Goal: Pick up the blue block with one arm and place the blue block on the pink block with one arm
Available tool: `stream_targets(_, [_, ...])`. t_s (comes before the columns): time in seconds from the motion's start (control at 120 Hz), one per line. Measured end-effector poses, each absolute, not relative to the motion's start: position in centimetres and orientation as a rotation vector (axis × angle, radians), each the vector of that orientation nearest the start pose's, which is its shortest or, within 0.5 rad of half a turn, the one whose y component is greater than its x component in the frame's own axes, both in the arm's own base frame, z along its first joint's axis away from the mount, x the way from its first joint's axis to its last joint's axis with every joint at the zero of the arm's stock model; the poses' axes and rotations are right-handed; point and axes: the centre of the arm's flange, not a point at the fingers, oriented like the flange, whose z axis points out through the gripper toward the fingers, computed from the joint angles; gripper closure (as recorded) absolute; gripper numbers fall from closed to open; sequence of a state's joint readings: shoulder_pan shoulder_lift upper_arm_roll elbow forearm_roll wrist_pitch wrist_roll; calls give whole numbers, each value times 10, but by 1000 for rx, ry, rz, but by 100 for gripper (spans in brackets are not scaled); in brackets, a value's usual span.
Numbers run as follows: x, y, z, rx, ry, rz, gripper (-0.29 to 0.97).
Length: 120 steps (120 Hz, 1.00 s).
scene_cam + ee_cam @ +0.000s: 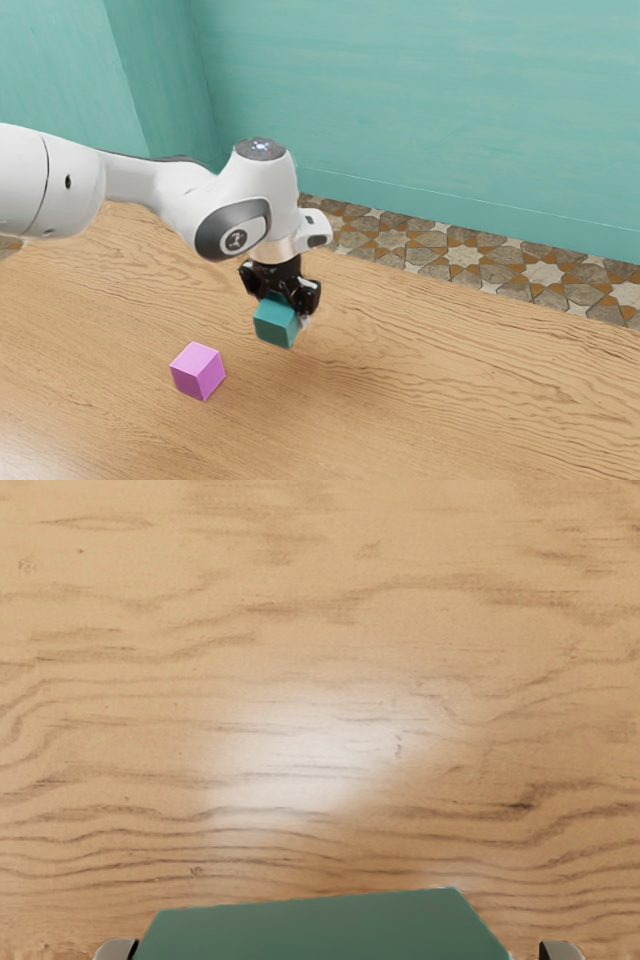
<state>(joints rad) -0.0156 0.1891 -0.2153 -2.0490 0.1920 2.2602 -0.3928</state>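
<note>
Wood-grain tabletop (470, 400) | white Franka arm (150, 190) | black two-finger gripper (281, 308) clamped on small teal-blue cube (276, 326), aloft and tilted, near small pink cube (197, 370) | risk: tilted cube may land askew and slide off if released off-centre.

No text, label, brand or number can be read anywhere. A small pale mark on the arm's grey joint cap (233, 232), left of centre, is too small to read.
</note>
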Motion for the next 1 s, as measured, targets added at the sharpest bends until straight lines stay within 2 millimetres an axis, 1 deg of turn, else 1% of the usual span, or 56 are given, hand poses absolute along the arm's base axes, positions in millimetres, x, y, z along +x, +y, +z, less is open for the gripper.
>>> stream_targets(0.117, [559, -83, 369, -3030, -131, -41, 36])
stream_targets(0.192, [548, -65, 374, -3030, -133, -8, 35])
stream_targets(0.258, [541, -57, 375, -3044, -113, 12, 35])
stream_targets(0.333, [536, -48, 373, -3074, -85, 31, 35])
stream_targets(0.492, [518, -27, 357, -3120, 1, 67, 35])
stream_targets(0.575, [516, -15, 352, -3130, 53, 65, 35])
stream_targets(0.742, [516, 9, 350, -3131, 153, 47, 36])
stream_targets(0.9, [501, 29, 344, -3129, 216, 67, 35])
stream_targets(1.0, [498, 37, 339, -3130, 249, 71, 35])
